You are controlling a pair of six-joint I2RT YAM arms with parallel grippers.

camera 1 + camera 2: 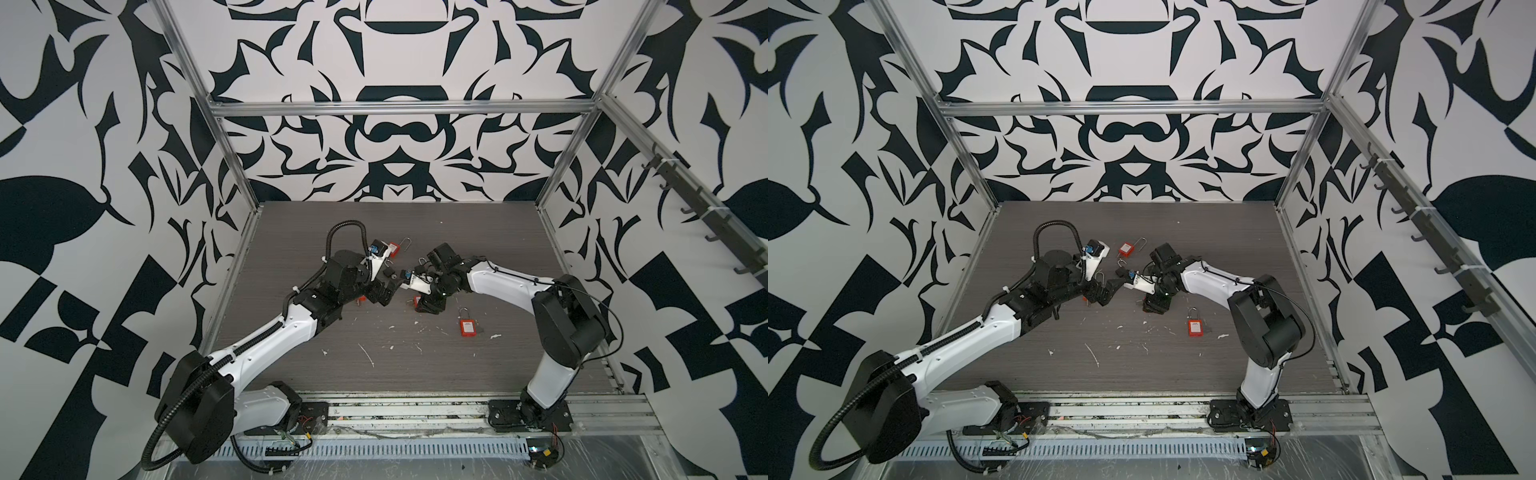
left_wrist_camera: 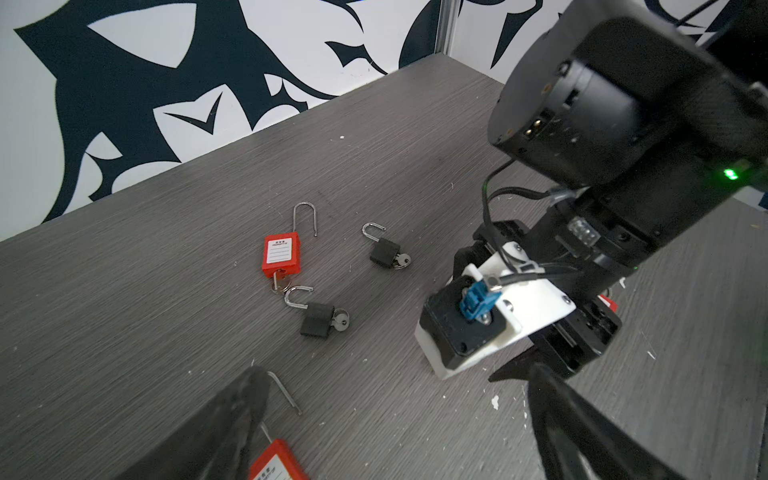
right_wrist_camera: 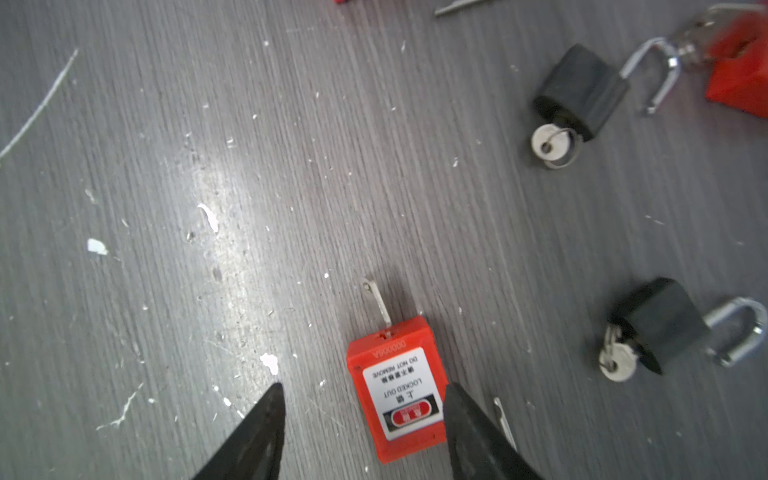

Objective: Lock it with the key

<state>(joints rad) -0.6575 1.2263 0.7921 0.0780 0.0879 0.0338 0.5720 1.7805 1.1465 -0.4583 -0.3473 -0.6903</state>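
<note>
Right gripper (image 3: pixel 363 388) is seen with its jaws apart, set down either side of a red plastic padlock with a white label (image 3: pixel 399 395), which is lying flat on the dark grey wood-grain table (image 3: pixel 166 124) about mid-table. A clear gap is left between one black finger (image 3: pixel 266 428) and the padlock body. The other finger is right at the body's edge, and contact can't be told. A thin metal key (image 3: pixel 377 301) is stuck in the padlock's end, pointed away from the gripper.

Just to the left, the left gripper (image 2: pixel 395 374) is held with its jaws wide apart and nothing clamped. A second red padlock (image 2: pixel 278 461) is lying on the table by one of its fingers, shackle popped open.

Slightly farther back, two small black padlocks (image 3: pixel 582 91) (image 3: pixel 660 324) are laid out with shackles open and keys left in. Beyond those, a third red padlock (image 1: pixel 395 248) is found, long shackle open. A fourth red padlock (image 1: pixel 468 328) is parked nearer and to the right, well apart from the rest, and its shackle looks closed.
</note>
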